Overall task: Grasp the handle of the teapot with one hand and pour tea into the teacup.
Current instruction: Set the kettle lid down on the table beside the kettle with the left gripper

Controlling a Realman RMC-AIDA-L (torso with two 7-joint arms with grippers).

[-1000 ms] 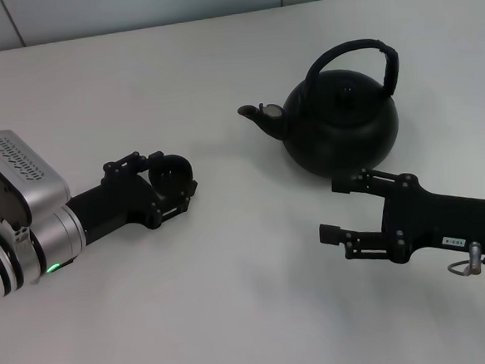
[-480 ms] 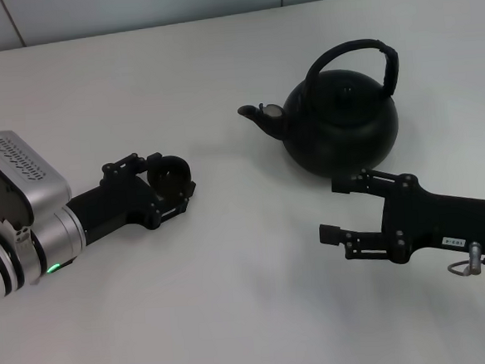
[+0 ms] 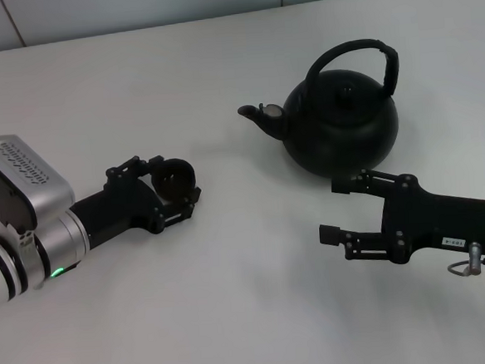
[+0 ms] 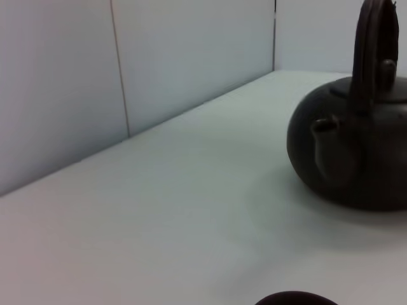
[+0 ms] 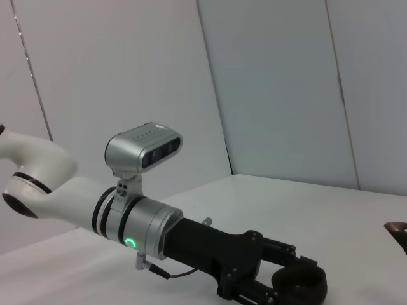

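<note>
The matte black teapot [image 3: 343, 129] stands at the back right, its spout pointing left and its arched handle [image 3: 358, 49] upright. It also shows in the left wrist view [image 4: 353, 152]. The small black teacup [image 3: 178, 173] sits between the fingers of my left gripper [image 3: 174, 182], which is shut on it, left of the teapot. The cup also shows in the right wrist view [image 5: 299, 283], and its rim shows in the left wrist view [image 4: 296, 298]. My right gripper [image 3: 327, 208], with a white label, is open and empty just in front of the teapot, pointing left.
The white table [image 3: 234, 299] carries everything. A pale wall with seams [image 3: 131, 11] runs along the far edge. My left arm [image 5: 146, 229] with its wrist camera shows in the right wrist view.
My left gripper has shifted a little to the right and nearer, carrying the teacup with it. The right arm and the teapot have not moved.
</note>
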